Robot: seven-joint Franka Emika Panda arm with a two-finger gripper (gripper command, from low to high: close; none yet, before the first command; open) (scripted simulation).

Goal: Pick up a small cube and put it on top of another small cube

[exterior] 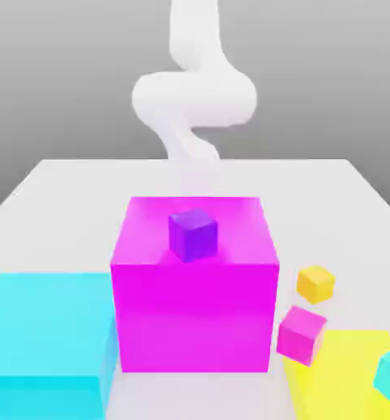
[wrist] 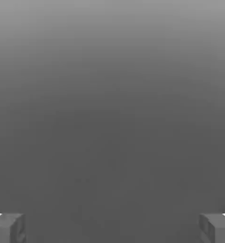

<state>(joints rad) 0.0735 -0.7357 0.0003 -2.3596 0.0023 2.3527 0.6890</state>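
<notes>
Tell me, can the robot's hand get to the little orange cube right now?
Probably yes. The little orange cube sits alone on the table, apart from the small magenta cube and big magenta block, with nothing above it. The hand is open.

Two grey fingers (wrist: 8, 228) stand wide apart.

The gripper (wrist: 112, 228) is hanging with its jaws wide apart and nothing but grey space lying between and beyond its fingers (wrist: 9, 228). Far from it, the big magenta block (exterior: 194, 303) is crowding the small magenta cube (exterior: 301, 333).
</notes>
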